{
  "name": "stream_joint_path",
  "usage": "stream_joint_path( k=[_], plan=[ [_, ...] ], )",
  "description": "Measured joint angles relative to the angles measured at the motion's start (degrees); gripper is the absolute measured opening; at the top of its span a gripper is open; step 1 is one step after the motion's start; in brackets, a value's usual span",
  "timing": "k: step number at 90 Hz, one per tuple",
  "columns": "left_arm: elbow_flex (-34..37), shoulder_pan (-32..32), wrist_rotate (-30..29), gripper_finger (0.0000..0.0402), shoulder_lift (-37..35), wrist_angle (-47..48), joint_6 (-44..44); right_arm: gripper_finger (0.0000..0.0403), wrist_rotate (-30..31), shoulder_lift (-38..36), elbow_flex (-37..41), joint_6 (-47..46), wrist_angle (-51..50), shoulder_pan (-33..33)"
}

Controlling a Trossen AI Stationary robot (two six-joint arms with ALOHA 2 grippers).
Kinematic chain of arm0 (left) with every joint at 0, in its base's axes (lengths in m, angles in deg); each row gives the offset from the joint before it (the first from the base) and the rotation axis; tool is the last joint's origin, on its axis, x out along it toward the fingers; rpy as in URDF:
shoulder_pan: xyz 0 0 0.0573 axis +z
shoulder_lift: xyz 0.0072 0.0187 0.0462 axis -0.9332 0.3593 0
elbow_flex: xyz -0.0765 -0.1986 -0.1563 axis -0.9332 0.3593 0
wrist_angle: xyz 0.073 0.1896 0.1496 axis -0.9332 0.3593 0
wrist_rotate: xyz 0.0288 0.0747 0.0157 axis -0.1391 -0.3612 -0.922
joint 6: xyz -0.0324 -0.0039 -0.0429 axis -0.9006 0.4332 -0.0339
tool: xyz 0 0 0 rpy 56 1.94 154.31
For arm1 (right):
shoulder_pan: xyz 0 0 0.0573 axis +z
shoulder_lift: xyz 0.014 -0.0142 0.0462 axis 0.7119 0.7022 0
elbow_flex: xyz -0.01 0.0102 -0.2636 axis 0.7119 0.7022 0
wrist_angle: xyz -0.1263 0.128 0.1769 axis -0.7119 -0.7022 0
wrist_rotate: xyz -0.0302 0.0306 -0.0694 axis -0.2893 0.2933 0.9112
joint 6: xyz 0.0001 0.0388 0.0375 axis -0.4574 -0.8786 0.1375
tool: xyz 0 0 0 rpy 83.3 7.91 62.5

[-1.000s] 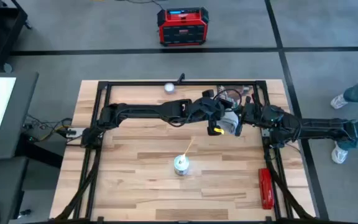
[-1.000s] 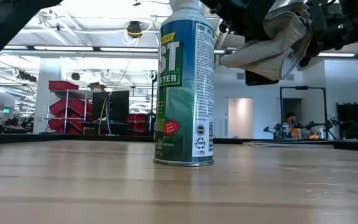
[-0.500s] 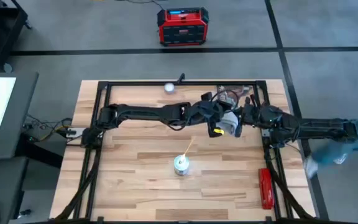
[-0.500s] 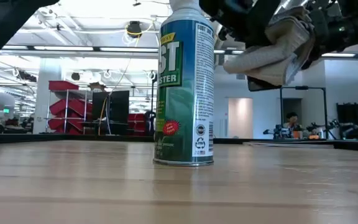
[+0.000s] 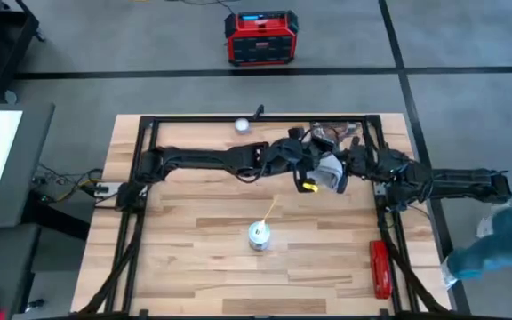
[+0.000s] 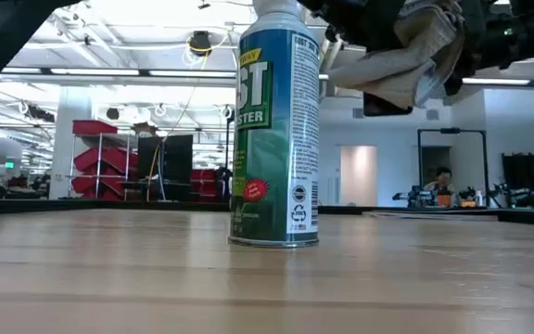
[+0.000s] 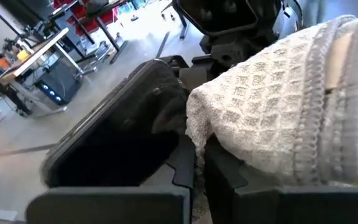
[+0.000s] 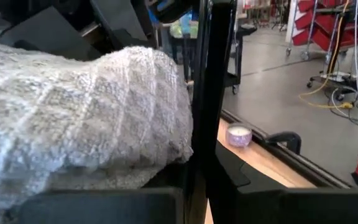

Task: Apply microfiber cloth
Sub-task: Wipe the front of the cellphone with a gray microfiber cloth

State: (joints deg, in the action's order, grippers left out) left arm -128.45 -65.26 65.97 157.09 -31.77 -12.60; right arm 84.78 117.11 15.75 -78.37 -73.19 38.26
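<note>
above table, one microfiber cloth [image 5: 331, 171] pinched between two grippers' fingers, one spray can [image 5: 258, 235]

Bunched pale waffle-weave microfiber cloth [image 5: 332, 170], aloft above the table's far-right part.

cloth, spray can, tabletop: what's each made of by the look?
Microfiber cloth: soft woven textile, matte, with a waffle-like grid texture and stitched edge. Spray can: probably metal, since a shiny rim shows at the base under a glossy printed label. Tabletop: wood planks with visible grain and seams, light and smooth.
</note>
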Motion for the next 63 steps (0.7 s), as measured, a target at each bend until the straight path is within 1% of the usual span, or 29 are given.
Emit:
stream_joint_path(
  k=[22, 33, 38, 46, 63],
  plan=[
    [0.1, 2.6, -0.8, 0.0000, -3.9, 1.9, 5.0, 0.0014, 0.5, 0.0, -0.1, -0.4, 0.7, 0.0],
    [0.0, 3.3, -1.8, 0.0000, -6.6, 3.7, 4.5, 0.0014, 0.1, 0.0, -0.1, -0.6, 0.2, 0.0],
    [-0.2, 3.3, -2.2, 0.0000, -7.1, 4.3, 3.6, 0.0014, -1.7, 0.0, 0.0, 0.3, -0.1, 0.0],
    [-0.2, 3.3, -2.6, 0.0000, -6.5, 7.2, 1.5, 0.0014, -4.1, 0.1, 0.1, 1.4, 0.5, 0.2],
    [0.0, 2.7, -2.3, 0.0000, -1.5, 9.3, -2.5, 0.0014, -2.5, 0.1, 0.1, 3.3, 2.0, 0.4]
  ],
)
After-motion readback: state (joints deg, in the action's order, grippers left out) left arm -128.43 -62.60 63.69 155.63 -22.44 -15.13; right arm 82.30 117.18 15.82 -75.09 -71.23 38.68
